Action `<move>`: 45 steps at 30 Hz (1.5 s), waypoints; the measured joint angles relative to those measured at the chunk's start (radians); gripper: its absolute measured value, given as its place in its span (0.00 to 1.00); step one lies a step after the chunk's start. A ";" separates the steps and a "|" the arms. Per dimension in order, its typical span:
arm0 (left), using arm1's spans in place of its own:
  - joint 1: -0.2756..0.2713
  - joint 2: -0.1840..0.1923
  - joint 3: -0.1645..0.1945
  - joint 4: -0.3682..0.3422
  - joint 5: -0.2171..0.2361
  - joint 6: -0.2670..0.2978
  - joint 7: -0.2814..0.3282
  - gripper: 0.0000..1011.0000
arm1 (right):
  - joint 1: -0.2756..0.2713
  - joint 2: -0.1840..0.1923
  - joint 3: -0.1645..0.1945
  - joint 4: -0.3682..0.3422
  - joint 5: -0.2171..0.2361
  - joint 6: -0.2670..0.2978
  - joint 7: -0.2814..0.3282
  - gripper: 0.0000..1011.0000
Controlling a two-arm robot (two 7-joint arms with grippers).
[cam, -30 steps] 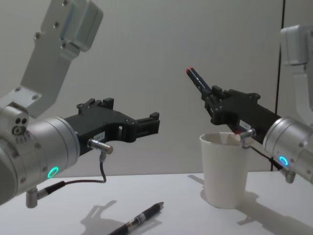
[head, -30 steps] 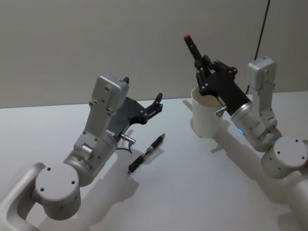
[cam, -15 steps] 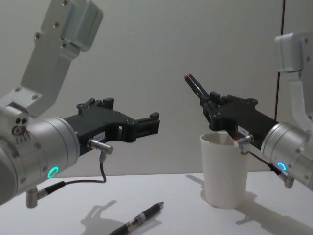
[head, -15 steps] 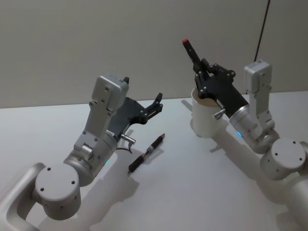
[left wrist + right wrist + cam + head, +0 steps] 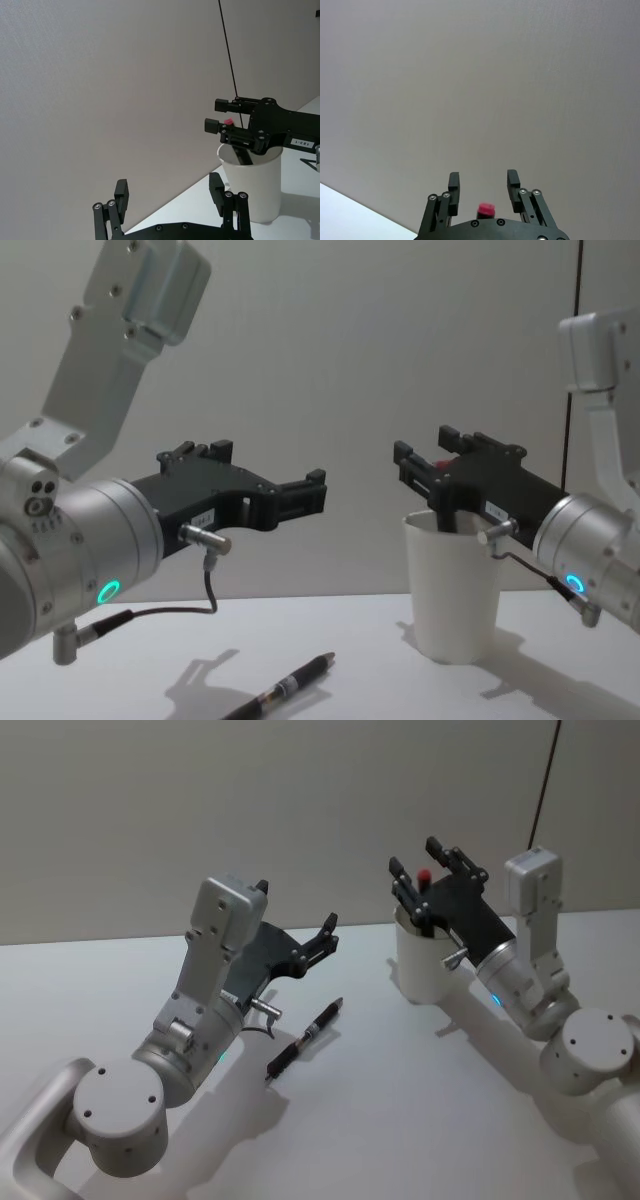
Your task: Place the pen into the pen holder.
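right tool (image 5: 483, 176) spread | red-capped pen (image 5: 424, 877) between its jaws, standing in pen holder (image 5: 420, 970) | left tool (image 5: 169, 182) spread

The setting appeared to be a robotics laboratory or test room. A plain matte white tabletop (image 5: 400, 1110) stood against a bare pale grey wall (image 5: 200, 800), down which a thin black cable (image 5: 547, 780) ran. Two silver-grey metal robot arms, left (image 5: 215, 970) and right (image 5: 535, 955), reached over the tabletop.

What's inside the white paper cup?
A red-capped pen stands in the paper cup, red end poking above the rim, by the open right gripper. The cup's wall hides the pen's lower part. The left gripper hovers over the table.
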 joint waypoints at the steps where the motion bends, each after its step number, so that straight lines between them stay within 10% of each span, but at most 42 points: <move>1: 0.000 0.000 0.000 0.000 0.000 0.000 0.000 0.99 | 0.000 0.000 0.000 0.000 0.000 0.000 0.000 0.60; 16: 0.000 0.000 0.000 0.000 0.000 0.000 0.000 0.99 | -0.006 0.003 0.004 -0.017 0.013 0.010 0.000 0.99; 34: 0.000 0.000 0.000 0.000 0.000 0.000 0.000 0.99 | -0.168 0.077 0.059 -0.310 0.154 0.192 -0.066 0.99; 45: 0.000 0.000 0.000 0.000 0.000 0.000 0.000 0.99 | -0.188 0.090 0.057 -0.339 0.160 0.212 -0.078 0.99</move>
